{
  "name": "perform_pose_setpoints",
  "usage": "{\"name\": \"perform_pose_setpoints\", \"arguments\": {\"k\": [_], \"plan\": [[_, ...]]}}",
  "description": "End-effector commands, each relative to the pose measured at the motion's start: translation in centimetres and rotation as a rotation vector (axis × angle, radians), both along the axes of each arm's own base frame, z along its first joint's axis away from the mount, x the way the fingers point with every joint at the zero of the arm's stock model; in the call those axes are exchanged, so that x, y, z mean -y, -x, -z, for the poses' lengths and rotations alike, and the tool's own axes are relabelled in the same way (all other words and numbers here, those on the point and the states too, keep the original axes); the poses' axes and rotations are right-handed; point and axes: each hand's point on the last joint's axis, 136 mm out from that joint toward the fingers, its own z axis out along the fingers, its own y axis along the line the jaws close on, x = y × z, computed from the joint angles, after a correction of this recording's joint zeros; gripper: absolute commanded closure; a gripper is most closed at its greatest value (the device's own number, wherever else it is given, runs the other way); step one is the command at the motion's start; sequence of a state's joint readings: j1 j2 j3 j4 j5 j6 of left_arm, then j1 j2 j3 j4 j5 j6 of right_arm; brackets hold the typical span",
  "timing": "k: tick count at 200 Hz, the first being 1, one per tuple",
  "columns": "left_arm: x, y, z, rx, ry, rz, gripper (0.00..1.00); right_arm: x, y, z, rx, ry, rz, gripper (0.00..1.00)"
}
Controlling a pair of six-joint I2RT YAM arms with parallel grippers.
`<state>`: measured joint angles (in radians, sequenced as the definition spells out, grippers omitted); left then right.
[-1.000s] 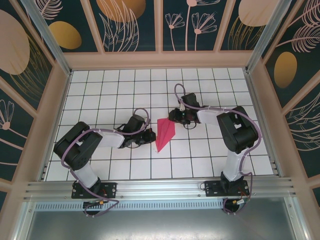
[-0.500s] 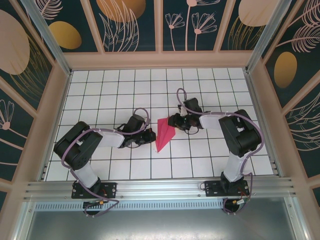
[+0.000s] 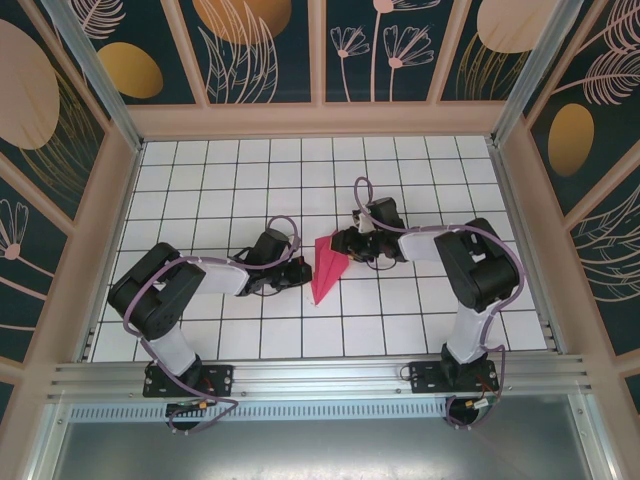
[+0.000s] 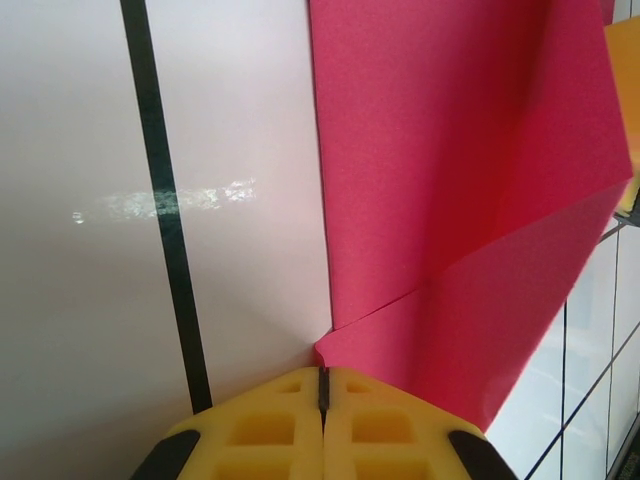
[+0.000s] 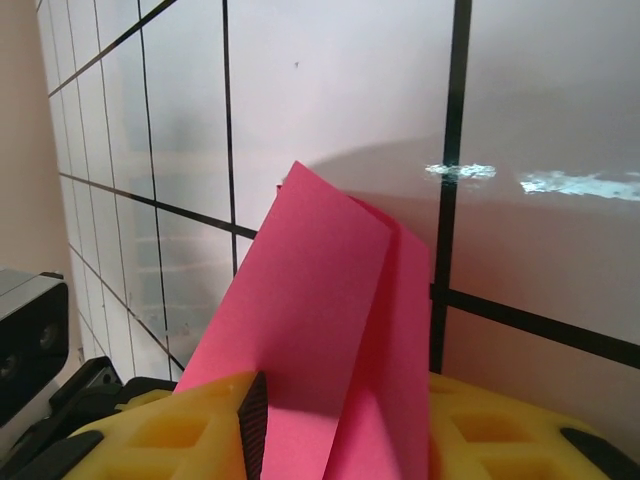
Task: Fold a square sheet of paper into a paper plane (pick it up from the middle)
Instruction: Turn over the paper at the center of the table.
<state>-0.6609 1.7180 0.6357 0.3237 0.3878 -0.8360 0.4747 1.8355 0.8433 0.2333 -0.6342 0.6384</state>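
Folded magenta-pink paper sheet (image 3: 327, 268) is touched by clenched L end effector (image 4: 322, 375), its flap straddled by parted R end effector (image 5: 340, 400).

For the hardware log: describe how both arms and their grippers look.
The left arm and right arm each have bulky black joints, pale grey links and a looping lilac cable. The left gripper and right gripper carry yellow fingers moulded with rectangular pockets, black at the edges.
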Motion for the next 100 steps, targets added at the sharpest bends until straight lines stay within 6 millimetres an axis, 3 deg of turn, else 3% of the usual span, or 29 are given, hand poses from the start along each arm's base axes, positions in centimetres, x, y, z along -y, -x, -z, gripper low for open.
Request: {"name": "perform_pose_setpoints", "arguments": {"k": [1, 53, 100], "plan": [[-0.8, 3.0, 4.0, -0.13, -0.083, 0.041, 0.92, -0.7, 0.6, 0.5, -0.014, -0.037, -0.035, 0.6], [-0.5, 2.7, 3.7, -0.126, -0.071, 0.039, 0.91, -1.3, 0.7, 1.1, -0.032, -0.055, -0.047, 0.67], [0.0, 2.2, 2.9, -0.111, -0.041, 0.029, 0.88, -1.4, 0.5, 0.4, -0.017, -0.054, -0.044, 0.77]]}}
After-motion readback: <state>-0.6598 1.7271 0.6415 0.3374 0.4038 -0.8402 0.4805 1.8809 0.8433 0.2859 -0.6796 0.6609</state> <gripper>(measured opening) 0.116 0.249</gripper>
